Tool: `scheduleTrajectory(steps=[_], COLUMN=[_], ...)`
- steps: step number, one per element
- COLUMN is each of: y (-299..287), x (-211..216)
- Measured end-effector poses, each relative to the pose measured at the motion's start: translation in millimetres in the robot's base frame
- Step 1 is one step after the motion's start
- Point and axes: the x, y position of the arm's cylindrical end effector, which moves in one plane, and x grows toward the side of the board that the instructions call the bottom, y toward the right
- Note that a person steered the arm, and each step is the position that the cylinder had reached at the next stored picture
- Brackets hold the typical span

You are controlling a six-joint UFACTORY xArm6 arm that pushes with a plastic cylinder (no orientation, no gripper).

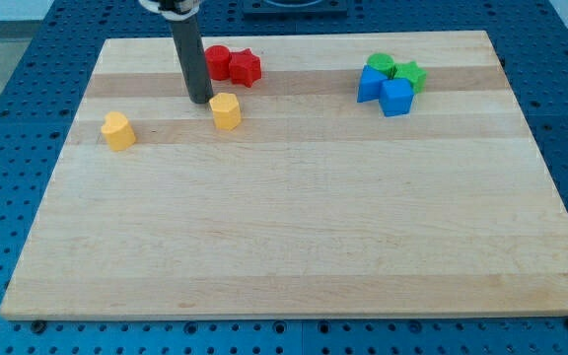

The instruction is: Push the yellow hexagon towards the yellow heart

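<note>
The yellow hexagon [226, 110] lies on the wooden board in the upper left-centre of the view. The yellow heart [118, 130] lies further to the view's left and slightly lower. My tip [200, 100] touches the board just to the upper left of the yellow hexagon, close beside it. The rod rises from there to the view's top.
A red cylinder [217, 61] and a red star [245, 67] sit just above the hexagon, right of the rod. At the upper right are two blue blocks [396, 97] [369, 85] and two green blocks [381, 65] [411, 75]. The wooden board [294, 227] ends in a blue perforated table.
</note>
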Motion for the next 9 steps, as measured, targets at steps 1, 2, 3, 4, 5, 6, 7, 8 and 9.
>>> scheduleTrajectory(steps=[1, 2, 3, 4, 5, 6, 7, 8, 9], y=[22.5, 63.5, 73.4, 52.8, 24.9, 5.6, 3.1, 3.1, 1.3], x=[-13.1, -8.7, 25.4, 43.3, 31.7, 8.7, 0.1, 0.4, 16.3])
